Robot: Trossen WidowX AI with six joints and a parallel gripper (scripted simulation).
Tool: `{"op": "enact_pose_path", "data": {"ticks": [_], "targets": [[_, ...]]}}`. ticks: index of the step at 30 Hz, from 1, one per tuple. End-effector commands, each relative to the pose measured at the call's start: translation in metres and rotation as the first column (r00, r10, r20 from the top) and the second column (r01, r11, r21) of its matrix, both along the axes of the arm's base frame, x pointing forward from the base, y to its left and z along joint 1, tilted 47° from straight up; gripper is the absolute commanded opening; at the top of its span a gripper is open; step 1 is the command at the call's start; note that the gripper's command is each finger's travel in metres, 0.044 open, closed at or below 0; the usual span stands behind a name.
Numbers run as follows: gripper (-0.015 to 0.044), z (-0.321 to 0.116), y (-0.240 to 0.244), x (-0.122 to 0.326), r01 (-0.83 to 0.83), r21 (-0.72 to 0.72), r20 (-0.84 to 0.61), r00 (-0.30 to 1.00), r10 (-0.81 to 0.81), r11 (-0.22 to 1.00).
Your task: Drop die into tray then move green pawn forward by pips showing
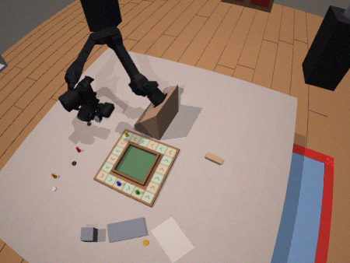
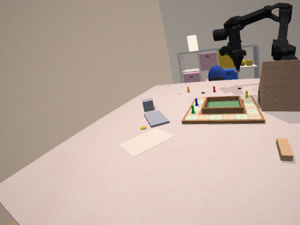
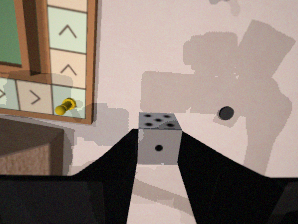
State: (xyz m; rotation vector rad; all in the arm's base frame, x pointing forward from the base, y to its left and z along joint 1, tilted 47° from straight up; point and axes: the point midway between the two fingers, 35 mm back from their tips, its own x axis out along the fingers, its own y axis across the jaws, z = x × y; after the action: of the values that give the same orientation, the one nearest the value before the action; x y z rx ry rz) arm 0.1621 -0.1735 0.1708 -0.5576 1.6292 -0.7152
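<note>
My gripper (image 1: 97, 120) (image 2: 237, 69) (image 3: 156, 135) is shut on the grey die (image 3: 159, 137), held above the table behind the board. The die's upper face in the wrist view shows five pips, the near face one. The board (image 1: 166, 159) (image 2: 213, 122) (image 3: 67, 42) has a square tray (image 1: 152, 167) (image 2: 223, 110) with a green floor and wooden walls at its middle. The green pawn (image 1: 138, 192) (image 2: 193, 109) stands one square before the front corner, where the arrows turn. The blue pawn (image 1: 119, 184) (image 2: 196, 102) stands two squares behind it. The yellow pawn (image 1: 127, 134) (image 2: 247, 94) (image 3: 65, 106) stands on the far corner.
A tall brown block (image 1: 167, 117) (image 2: 280, 86) (image 3: 30, 150) stands close beside the board. Red (image 1: 78, 149) (image 2: 214, 89) and orange pawns (image 1: 54, 176) (image 2: 188, 89) stand off the board near small discs. A wooden bar (image 1: 214, 158) (image 2: 285, 148), a grey slab (image 1: 127, 229) and paper (image 1: 173, 239) lie farther off.
</note>
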Motion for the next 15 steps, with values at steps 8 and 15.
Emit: {"op": "enact_pose_path", "data": {"ticks": [8, 15], "targets": [[0.0000, -0.038, 0.015, 0.040, -0.220, 0.107, -0.217, 0.946, 0.239, 0.970], [0.0000, -0.065, 0.028, 0.061, -0.344, 0.190, -0.338, 0.856, 0.390, 0.920]]}}
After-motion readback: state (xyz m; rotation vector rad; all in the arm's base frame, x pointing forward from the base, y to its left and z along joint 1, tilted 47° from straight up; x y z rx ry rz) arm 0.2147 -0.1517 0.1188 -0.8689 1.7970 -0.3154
